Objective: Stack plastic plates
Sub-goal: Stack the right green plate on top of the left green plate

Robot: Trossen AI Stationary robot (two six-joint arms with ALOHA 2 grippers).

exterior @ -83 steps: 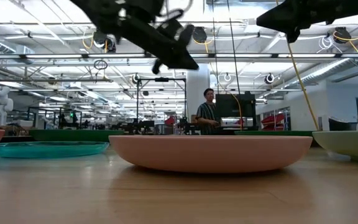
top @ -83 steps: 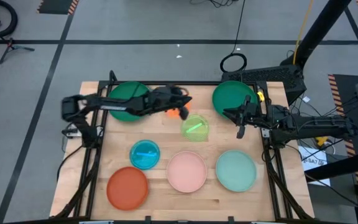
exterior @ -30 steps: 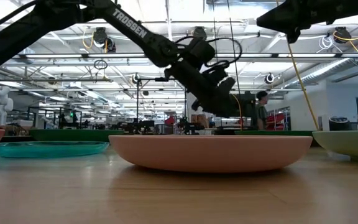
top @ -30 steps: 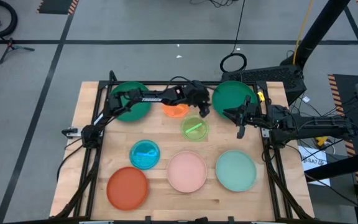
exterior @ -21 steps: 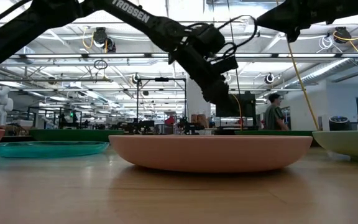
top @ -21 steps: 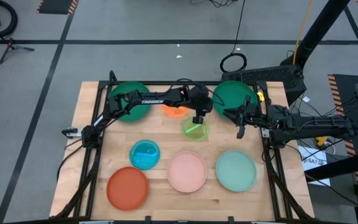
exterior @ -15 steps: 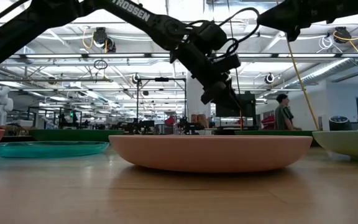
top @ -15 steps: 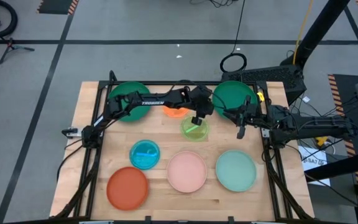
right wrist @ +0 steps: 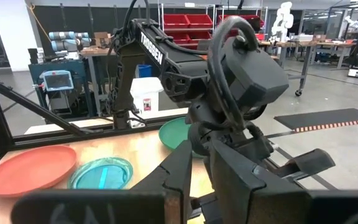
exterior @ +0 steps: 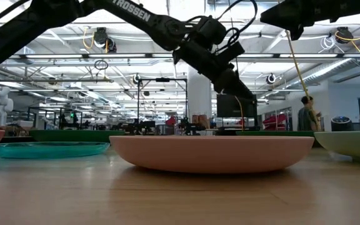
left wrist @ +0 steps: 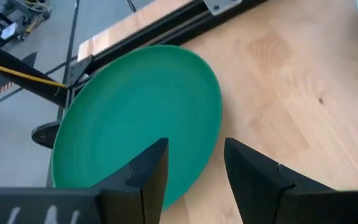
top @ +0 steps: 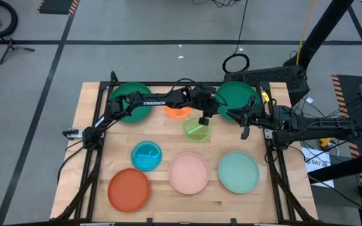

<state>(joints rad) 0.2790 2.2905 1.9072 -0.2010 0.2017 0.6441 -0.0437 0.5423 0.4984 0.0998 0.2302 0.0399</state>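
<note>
1. Green, and the largest thing near the work, the dark green plate (top: 236,97) lies at the table's back right corner; its twin, the second dark green plate (top: 131,102), lies well to its left, partly under the left arm.
2. Nearer the front than the first green plate lie the pale mint plate (top: 238,172), pink plate (top: 188,173) and red-orange plate (top: 129,188), none yet stacked.
3. Smaller ones sit between: the lime green plate (top: 197,130), translucent orange plate (top: 177,112) and cyan blue plate (top: 146,156).
4. The left gripper (left wrist: 194,171) hovers at that green plate's near rim, fingers spread and empty; I judge it should straddle the rim squarely before closing.
5. The right gripper (right wrist: 201,171) waits above the front part of that plate, fingers nearly together, pinching nothing.
</note>
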